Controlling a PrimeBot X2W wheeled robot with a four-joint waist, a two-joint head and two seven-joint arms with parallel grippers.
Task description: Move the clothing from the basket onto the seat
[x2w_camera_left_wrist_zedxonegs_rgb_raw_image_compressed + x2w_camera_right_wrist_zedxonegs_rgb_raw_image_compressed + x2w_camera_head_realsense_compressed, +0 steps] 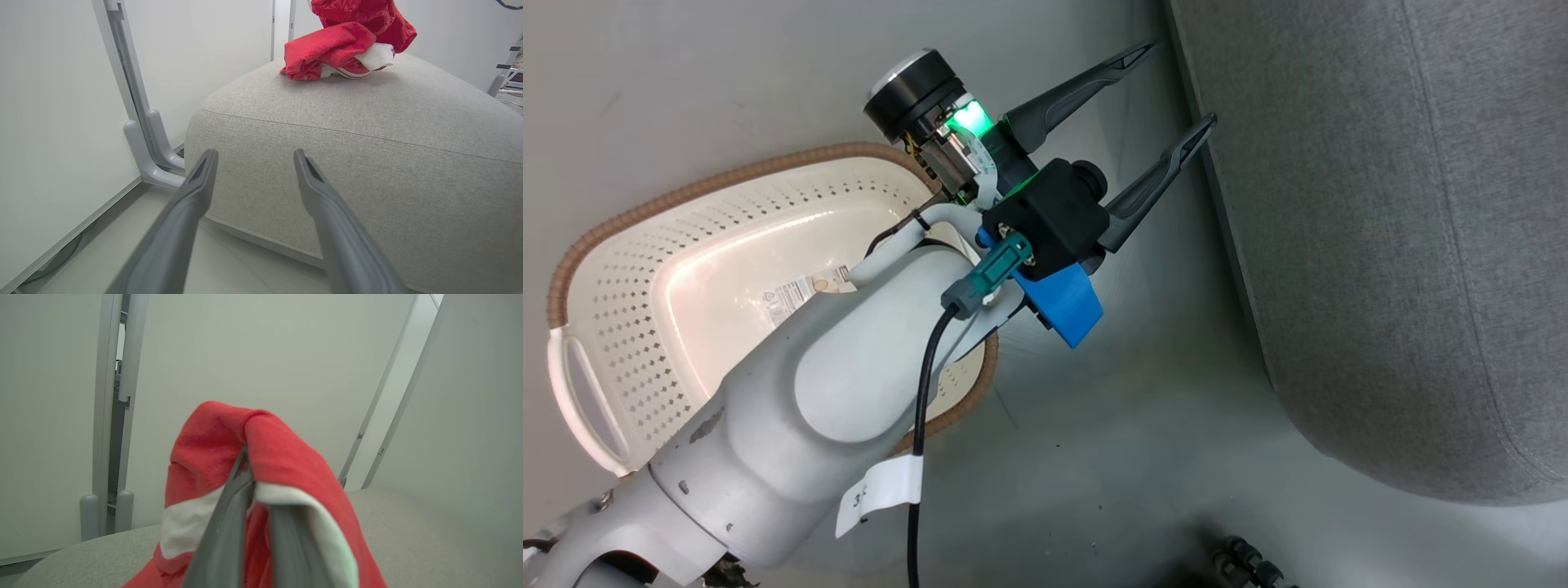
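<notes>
The cream basket sits on the floor at the left with no clothing in it, and its barcode sticker shows. My left arm reaches over it. My left gripper is open and holds nothing, its tips close to the side of the grey seat. In the left wrist view my left gripper faces the seat. Red clothing with white trim lies on top of the seat's far end. My right gripper is shut on red clothing with a white band, held above the seat.
White wall panels stand behind the seat, with grey post feet on the floor at its left corner. Dark cables lie on the floor near the bottom edge. Some equipment stands beyond the seat's right side.
</notes>
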